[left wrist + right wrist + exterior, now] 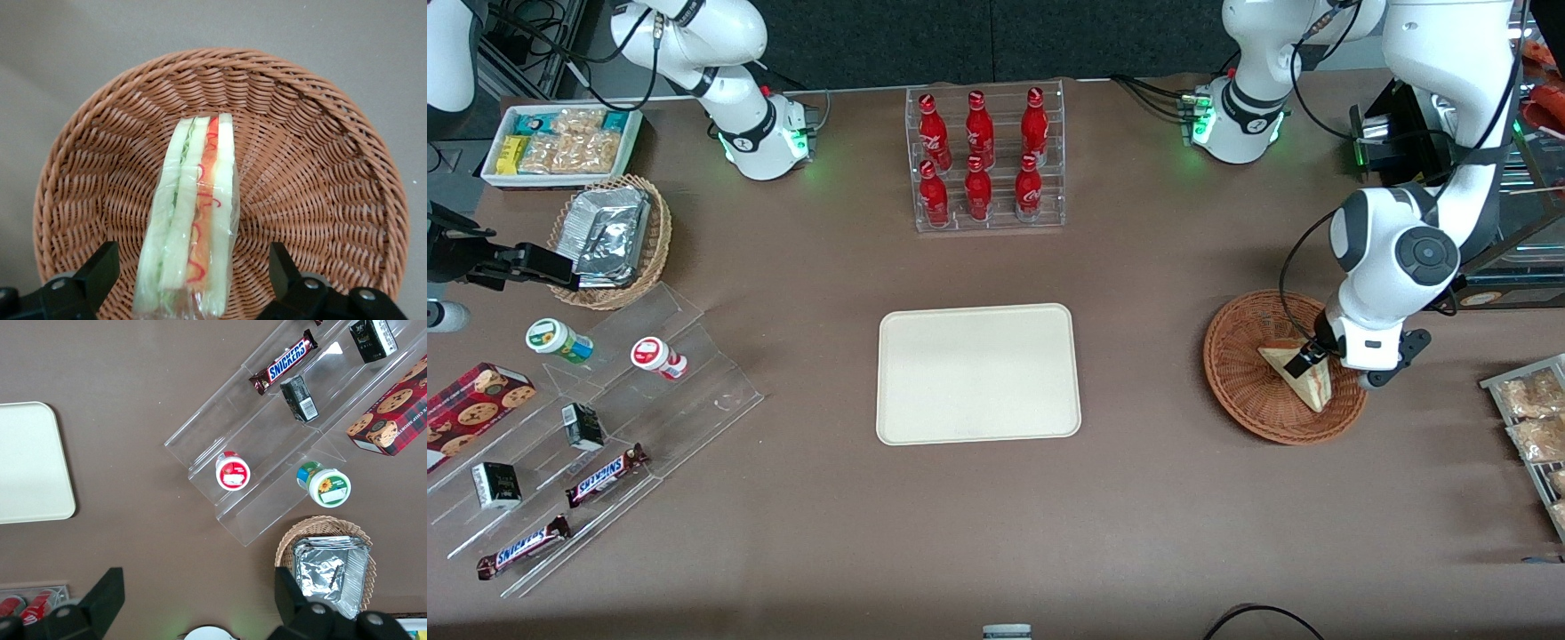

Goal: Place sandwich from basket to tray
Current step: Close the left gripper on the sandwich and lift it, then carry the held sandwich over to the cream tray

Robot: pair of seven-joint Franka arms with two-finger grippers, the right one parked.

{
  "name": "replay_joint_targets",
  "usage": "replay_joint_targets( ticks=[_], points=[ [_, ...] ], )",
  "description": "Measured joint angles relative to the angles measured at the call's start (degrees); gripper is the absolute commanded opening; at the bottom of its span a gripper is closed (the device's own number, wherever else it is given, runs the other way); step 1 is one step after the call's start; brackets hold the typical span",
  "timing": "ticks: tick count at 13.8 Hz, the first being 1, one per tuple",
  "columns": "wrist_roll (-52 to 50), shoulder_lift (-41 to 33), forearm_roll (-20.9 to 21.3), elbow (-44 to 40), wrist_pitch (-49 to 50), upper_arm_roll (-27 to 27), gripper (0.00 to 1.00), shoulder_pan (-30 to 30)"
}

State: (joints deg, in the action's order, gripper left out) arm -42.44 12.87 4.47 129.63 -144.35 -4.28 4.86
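Note:
The sandwich (1303,380), a wrapped wedge of pale bread with red and green filling, lies in the reddish-brown wicker basket (1232,356) toward the working arm's end of the table. My left gripper (1316,357) is above the basket, open, with one finger on each side of the sandwich. In the left wrist view the sandwich (197,200) stands on edge between the two black fingers (100,270), with a gap to each, and the basket (320,167) spreads under it. The gripper (191,273) straddles the wedge's wide end. The cream tray (978,373) lies bare at the table's middle.
A clear rack of red bottles (985,160) stands farther from the front camera than the tray. Toward the parked arm's end are a tan basket of foil packets (611,238), a white snack box (560,142) and an acrylic stand with snacks (596,444). Snack packets (1529,418) lie beside the basket.

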Motion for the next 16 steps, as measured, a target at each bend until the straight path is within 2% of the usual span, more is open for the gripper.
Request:
replay_joint_targets(
  ticks=[1, 2, 7, 12, 16],
  points=[
    [-0.18, 0.5, 0.0, 0.21, -0.58, 0.0, 0.22, 0.0],
    [-0.3, 0.83, 0.0, 0.39, -1.05, 0.0, 0.01, 0.0],
    [-0.6, -0.03, 0.04, -0.36, 1.39, 0.01, 0.0, 0.01],
    [2.01, -8.68, 0.68, -12.21, 29.33, 1.85, 0.0, 1.28],
    [0.43, -9.93, 0.26, -25.51, 44.35, 9.19, 0.0, 2.42]
  ],
)
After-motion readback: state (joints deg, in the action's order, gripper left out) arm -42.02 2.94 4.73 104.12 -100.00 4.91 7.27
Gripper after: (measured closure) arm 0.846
